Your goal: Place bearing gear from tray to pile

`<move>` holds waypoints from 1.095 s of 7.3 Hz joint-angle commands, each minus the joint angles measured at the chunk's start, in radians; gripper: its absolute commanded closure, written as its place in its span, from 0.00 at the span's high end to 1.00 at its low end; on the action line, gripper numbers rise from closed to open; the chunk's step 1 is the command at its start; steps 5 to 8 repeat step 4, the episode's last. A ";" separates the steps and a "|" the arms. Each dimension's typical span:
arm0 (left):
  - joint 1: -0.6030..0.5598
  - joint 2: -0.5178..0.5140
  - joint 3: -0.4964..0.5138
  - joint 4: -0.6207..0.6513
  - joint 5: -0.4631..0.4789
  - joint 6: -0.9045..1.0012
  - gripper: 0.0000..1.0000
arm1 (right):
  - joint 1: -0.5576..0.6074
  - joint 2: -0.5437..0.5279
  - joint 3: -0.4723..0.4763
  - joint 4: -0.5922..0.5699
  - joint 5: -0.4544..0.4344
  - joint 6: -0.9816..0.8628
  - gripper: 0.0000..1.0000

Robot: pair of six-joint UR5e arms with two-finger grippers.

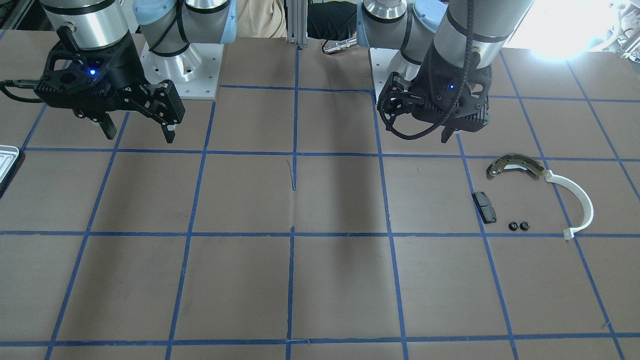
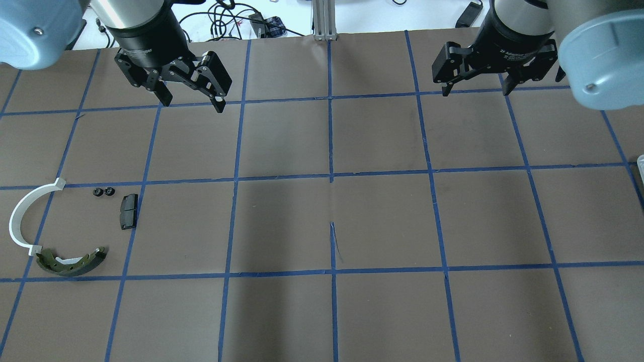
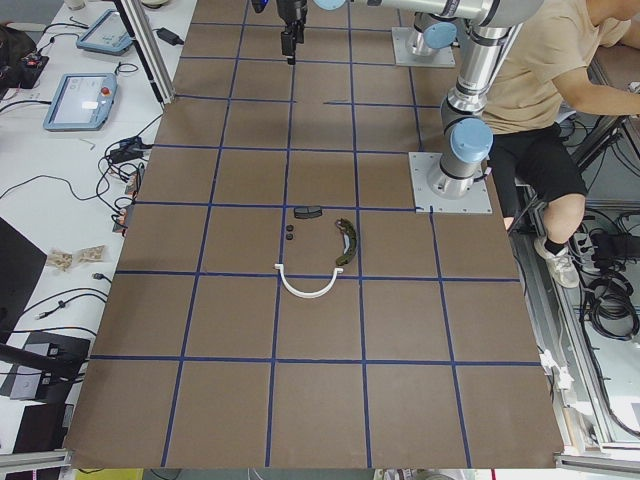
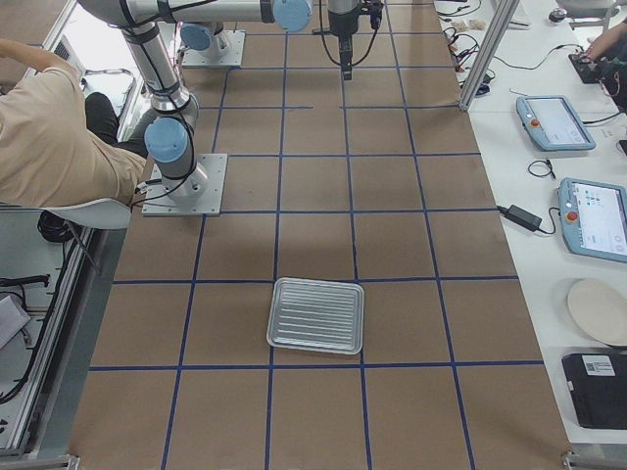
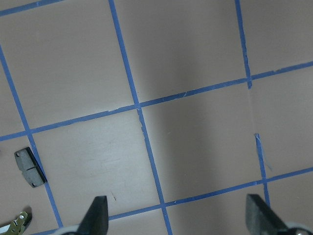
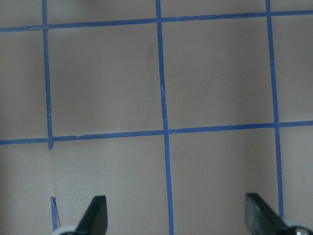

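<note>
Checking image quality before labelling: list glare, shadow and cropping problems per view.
Exterior front-facing: blown-out glare top right washes out the brown gridded table; pale silver-grey ridged metal tray cropped at left edge. Overhead exterior: soft shadow bands across it.

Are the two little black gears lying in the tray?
No, both gears lie on the brown table right beside the black pad.

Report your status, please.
Left gripper and right gripper open, empty. Tray looks empty. Two small black gears lie by the pile. Nothing seen in the way.
</note>
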 commanded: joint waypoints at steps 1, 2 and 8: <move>0.041 0.009 0.003 -0.014 -0.002 -0.058 1.00 | -0.001 0.000 0.002 -0.002 0.000 0.000 1.00; 0.069 0.016 0.000 -0.025 0.012 -0.060 1.00 | 0.000 0.000 0.000 0.000 0.000 0.000 1.00; 0.071 0.030 -0.020 -0.039 0.009 -0.141 1.00 | -0.001 0.000 -0.004 0.001 0.012 -0.002 1.00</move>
